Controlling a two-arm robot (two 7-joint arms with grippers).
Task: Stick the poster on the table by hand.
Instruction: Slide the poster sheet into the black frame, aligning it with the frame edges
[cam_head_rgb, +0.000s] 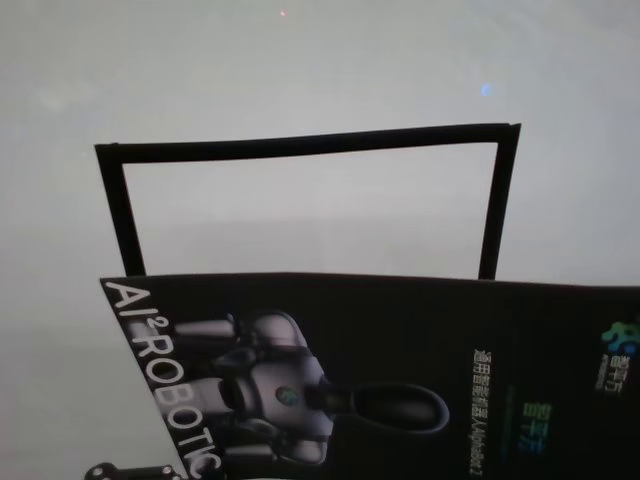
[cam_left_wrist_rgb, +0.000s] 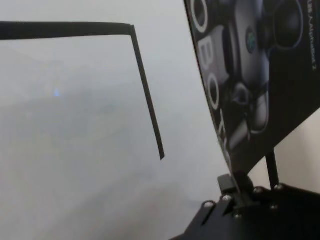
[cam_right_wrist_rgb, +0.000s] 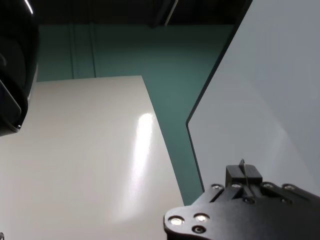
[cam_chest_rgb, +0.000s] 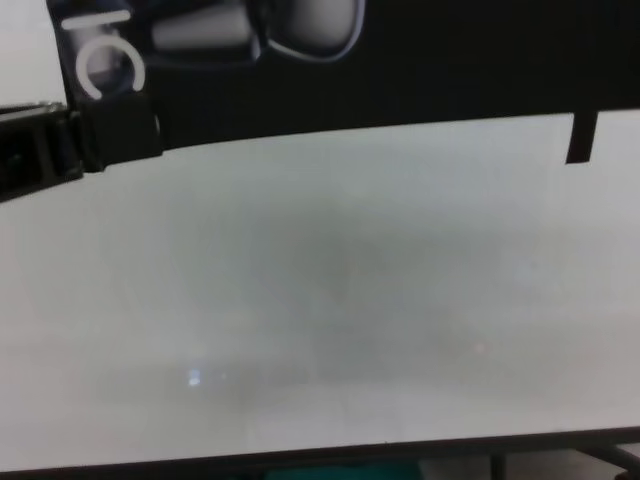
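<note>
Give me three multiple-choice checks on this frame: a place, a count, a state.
1. Where is the poster against the tape outline in the head view? A over its near part; B beyond its far strip; C left of it.
2. Tape sides showing in the head view? A one; B three; C five.
3. The left gripper? A open, clear; B fingers shut on the poster's corner; C holding tape.
A: the poster hides the outline's near end. B: far, left and right strips show. B: the wrist view shows the corner pinched. The right gripper sits at a sheet edge.
</note>
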